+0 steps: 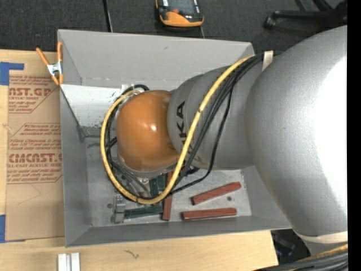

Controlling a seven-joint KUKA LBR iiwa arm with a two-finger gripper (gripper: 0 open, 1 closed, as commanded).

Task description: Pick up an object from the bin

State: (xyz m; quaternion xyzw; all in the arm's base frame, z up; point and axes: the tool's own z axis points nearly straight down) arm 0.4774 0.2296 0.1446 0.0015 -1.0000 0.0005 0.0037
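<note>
We see the large grey arm (293, 129) coming in from the right over the grey metal bin (73, 168); its last link bends down toward the bin's floor, near the front-left corner. The glossy orange dome-shaped cover (144, 131) on the wrist faces up toward us; yellow and black cables (194, 123) loop round that cover and run back along the link.

Below the cover the gripper (127, 202) sits low over the floor, close to the front wall, and is largely hidden by cover and cables; whether it is apart or together we cannot tell, nor whether anything is clamped in it.

Just beside the gripper, on its right, lies a flat dark green strip (141, 212) along the front wall. At that strip's right end is a short reddish-brown bar (167, 208), set nearly square to the wall; whether the two touch we cannot say. These are the things nearest the gripper.

Further right on the floor lie two longer bars of the same colour: the tilted long reddish-brown bar (216, 193), its right end further from the front wall; and, nearer the wall and apart from it, the level long reddish-brown bar (208, 213).
</note>
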